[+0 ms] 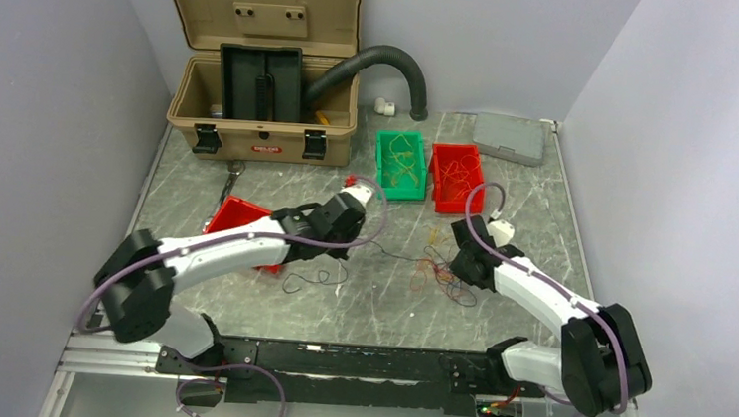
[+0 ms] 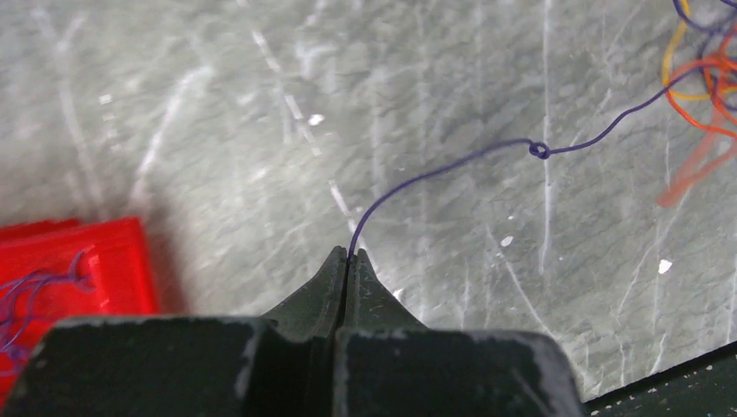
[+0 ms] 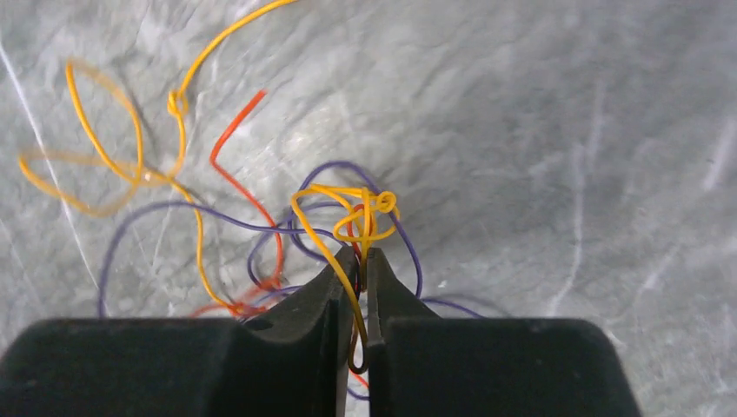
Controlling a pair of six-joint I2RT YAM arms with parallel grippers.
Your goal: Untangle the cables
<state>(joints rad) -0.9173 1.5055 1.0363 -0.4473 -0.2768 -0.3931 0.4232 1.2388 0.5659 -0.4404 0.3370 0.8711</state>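
L hand [image 2: 348,256] pinched shut on purple wire [image 2: 452,165], strand running rightward to cable tangle [image 3: 361,213] nipped in R hand [image 3: 363,256].

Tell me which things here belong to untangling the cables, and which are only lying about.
Job: cables, gripped by the right gripper; purple strand, pinched by the left gripper.
Lying about: toolbox, black hose, grey case.
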